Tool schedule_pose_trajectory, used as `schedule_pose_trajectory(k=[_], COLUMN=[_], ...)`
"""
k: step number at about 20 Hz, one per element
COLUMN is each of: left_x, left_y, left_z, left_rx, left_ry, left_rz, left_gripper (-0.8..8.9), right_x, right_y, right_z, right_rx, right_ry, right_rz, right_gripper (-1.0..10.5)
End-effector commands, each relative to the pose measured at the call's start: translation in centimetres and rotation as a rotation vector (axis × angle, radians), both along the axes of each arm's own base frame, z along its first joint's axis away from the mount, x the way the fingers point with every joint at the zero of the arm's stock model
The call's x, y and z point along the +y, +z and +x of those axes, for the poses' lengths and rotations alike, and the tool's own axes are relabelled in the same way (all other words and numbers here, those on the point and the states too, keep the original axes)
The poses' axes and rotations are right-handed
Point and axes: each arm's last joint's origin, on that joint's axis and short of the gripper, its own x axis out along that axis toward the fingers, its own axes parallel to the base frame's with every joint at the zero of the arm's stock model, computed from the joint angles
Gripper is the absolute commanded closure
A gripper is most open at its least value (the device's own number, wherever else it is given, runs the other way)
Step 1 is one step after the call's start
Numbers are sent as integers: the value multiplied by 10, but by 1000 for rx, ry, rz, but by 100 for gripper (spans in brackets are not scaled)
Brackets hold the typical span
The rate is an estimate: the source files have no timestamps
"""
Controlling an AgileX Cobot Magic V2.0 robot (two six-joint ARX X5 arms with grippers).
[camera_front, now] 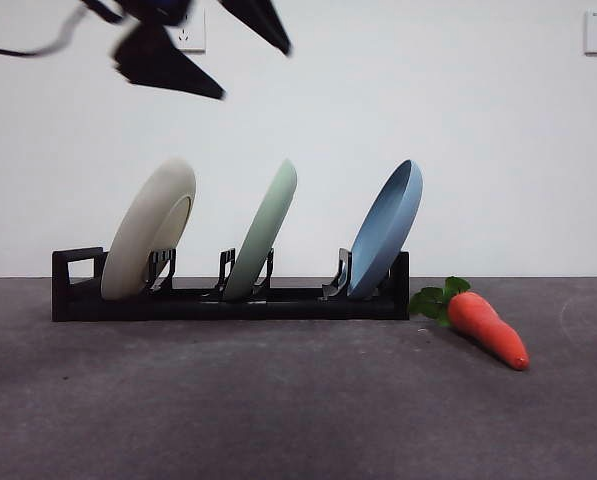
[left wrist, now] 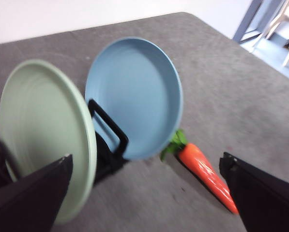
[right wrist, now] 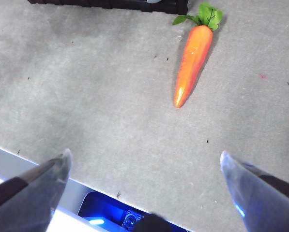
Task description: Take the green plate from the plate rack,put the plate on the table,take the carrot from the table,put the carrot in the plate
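The green plate (camera_front: 263, 235) (left wrist: 42, 125) leans in the middle slot of the black plate rack (camera_front: 228, 303) (left wrist: 108, 130) on the dark grey table (camera_front: 278, 400). High above the rack's left half, my left gripper (camera_front: 256, 75) (left wrist: 145, 159) hangs open and clear of the plates. The orange carrot (camera_front: 488, 328) (left wrist: 205, 174) (right wrist: 192, 63) lies on the table just right of the rack, leaves toward it. Over the table's near edge my right gripper (right wrist: 145, 153) stands open and empty, well short of the carrot.
A cream-white plate (camera_front: 150, 240) stands in the rack's left slot and a blue plate (camera_front: 388, 228) (left wrist: 132, 94) in its right slot. The rack's loop handle (camera_front: 78, 265) is at the left end. A white wall stands close behind.
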Motion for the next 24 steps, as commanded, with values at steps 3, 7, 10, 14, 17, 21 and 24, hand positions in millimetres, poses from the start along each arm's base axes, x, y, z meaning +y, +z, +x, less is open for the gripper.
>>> schedule_pose_trajectory(k=[3, 7, 10, 14, 17, 21, 24], left_x=[-31, -43, -48, -49, -51, -51, -51], left_y=[-18, -43, -60, -72, -72, -72, -71], left_z=[51, 77, 87, 90, 90, 89, 89], left_rx=[-11, -10, 3, 39, 36, 52, 75], left_ry=[57, 104, 109, 129, 111, 67, 46], left_rz=[82, 108, 115, 129, 117, 100, 65], left_gripper=[257, 257, 257, 457, 760, 822, 822], right_x=[0, 0, 0, 0, 0, 0, 0], right_y=[1, 1, 1, 1, 1, 1, 2], right_z=[0, 0, 1, 0, 0, 1, 1], right_rx=[-11, -11, -11, -12, -12, -12, -15], right_ry=[-2, -2, -2, -2, -3, -3, -3], right_rz=[4, 4, 4, 4, 4, 4, 4], right_gripper=[321, 321, 321, 321, 321, 321, 321])
